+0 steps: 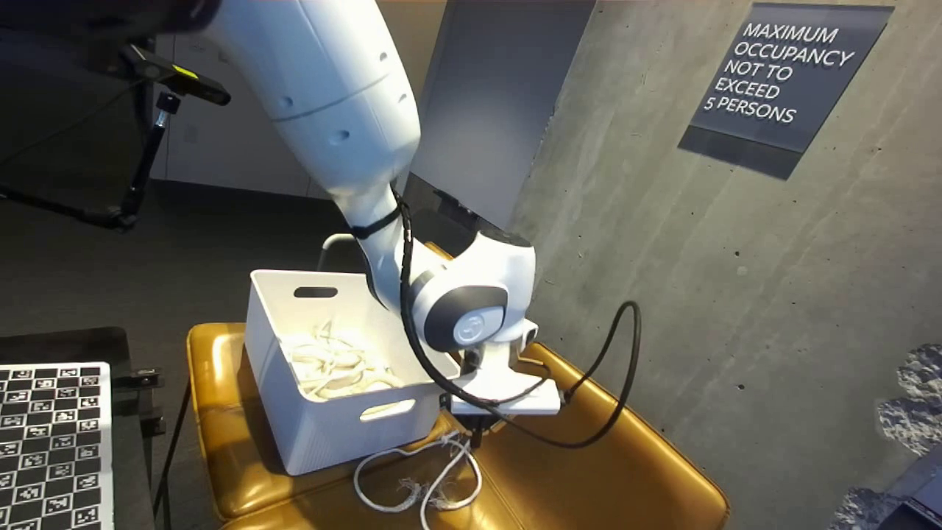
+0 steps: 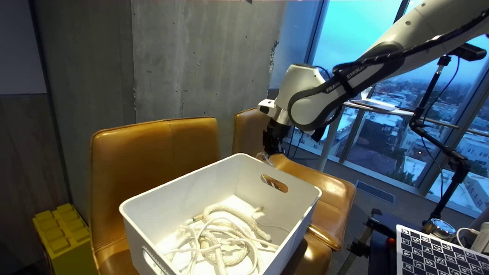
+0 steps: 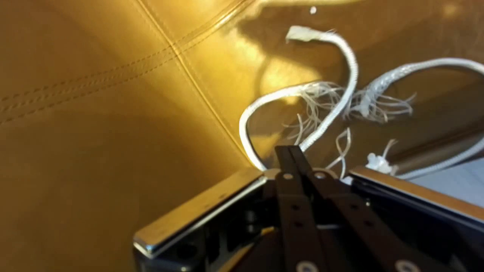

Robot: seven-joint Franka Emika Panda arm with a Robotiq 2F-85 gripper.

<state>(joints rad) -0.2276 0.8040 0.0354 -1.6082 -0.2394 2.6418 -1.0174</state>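
Nearest, the Franka Panda arm [image 1: 346,92] reaches over tan leather chairs [image 1: 611,464]. Beside the white plastic bin [image 1: 346,434], its Robotiq gripper [image 3: 289,147] stands narrow, any grip unclear. On their leather by its tips lies frayed white rope [image 3: 353,71], one length leading up-right in the wrist view.

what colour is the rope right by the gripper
The rope is white; it shows best in the wrist view.
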